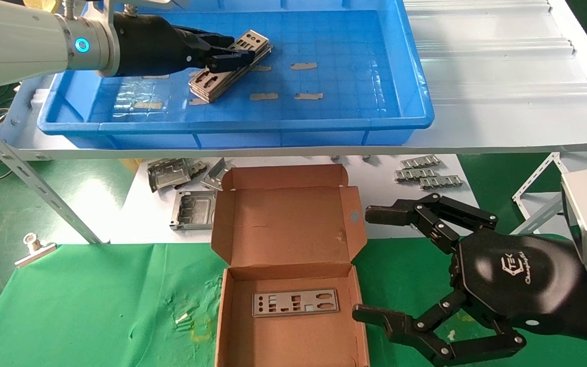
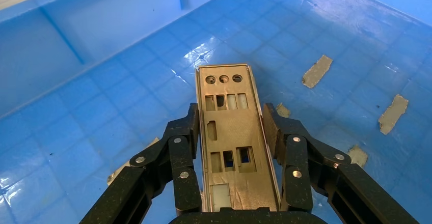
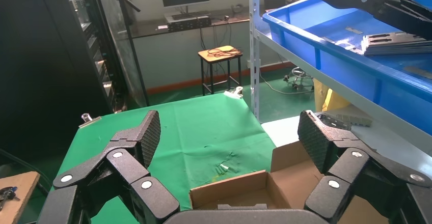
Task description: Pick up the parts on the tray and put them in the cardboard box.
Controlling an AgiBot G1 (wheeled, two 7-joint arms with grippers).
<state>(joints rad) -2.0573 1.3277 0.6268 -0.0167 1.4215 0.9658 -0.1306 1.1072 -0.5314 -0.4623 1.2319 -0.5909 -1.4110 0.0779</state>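
The blue tray sits on the upper shelf. A small stack of silver-grey punched plates lies in it. My left gripper is shut on the top plate, which still lies flat on the stack. In the left wrist view the fingers press both long edges of this plate. The open cardboard box lies on the green cloth with one plate flat inside. My right gripper is open and empty, just right of the box.
Squarish grey bracket frames and ridged strips lie on the white surface behind the box. A white corrugated sheet is right of the tray. A metal clip sits at the cloth's left edge. Tan tape bits dot the tray floor.
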